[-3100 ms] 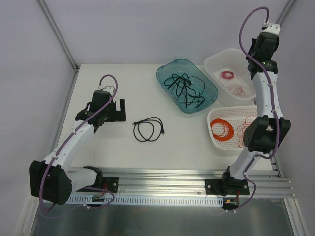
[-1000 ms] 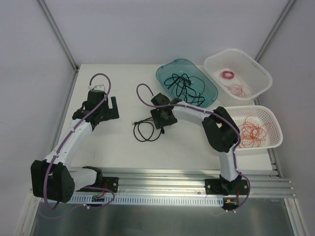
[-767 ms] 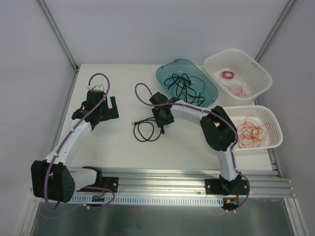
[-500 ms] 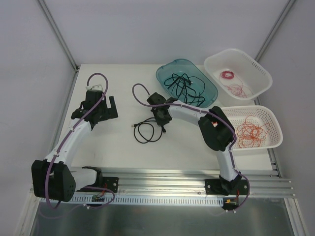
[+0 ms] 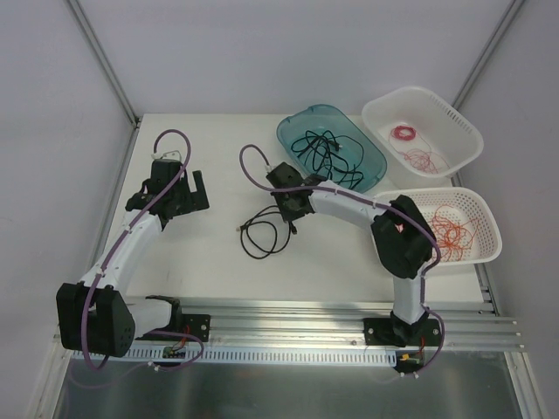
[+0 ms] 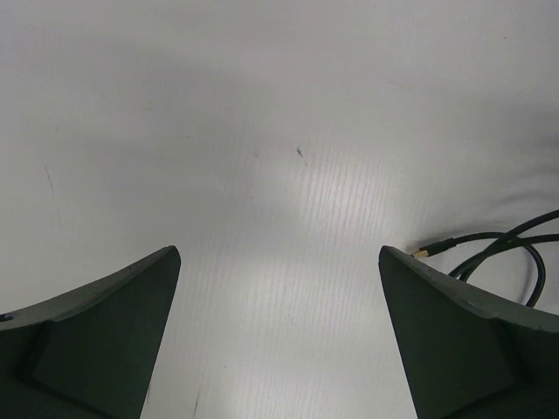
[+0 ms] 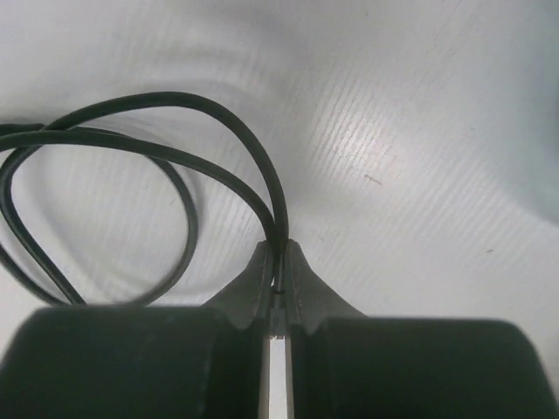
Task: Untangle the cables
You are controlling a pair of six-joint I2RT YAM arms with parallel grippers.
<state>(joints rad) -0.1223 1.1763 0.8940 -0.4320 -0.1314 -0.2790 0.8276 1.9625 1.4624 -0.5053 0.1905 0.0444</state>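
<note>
A thin black cord (image 5: pixel 265 237) lies in a loose loop on the white table. My right gripper (image 5: pixel 293 223) is shut on its right side; in the right wrist view the jaws (image 7: pixel 278 253) pinch two strands of the cord (image 7: pixel 179 166) together. My left gripper (image 5: pixel 201 193) is open and empty, to the left of the loop. In the left wrist view its fingers (image 6: pixel 105 332) stand wide apart over bare table, and the cord's gold-tipped plug (image 6: pixel 430 250) shows at the right. More black cords (image 5: pixel 327 150) lie tangled in the teal tray (image 5: pixel 293 131).
The far white basket (image 5: pixel 463 131) holds a small pink ring coil (image 5: pixel 403 133) and red wires (image 5: pixel 423 160). The near white basket (image 5: pixel 489 236) holds red wires (image 5: pixel 452 229); my right arm's elbow (image 5: pixel 403 244) covers its left part. Frame posts stand at the back corners.
The right arm swung from over the far basket down to the cord on the table and shut on it. The loop has shifted a little. The left gripper barely moved.
</note>
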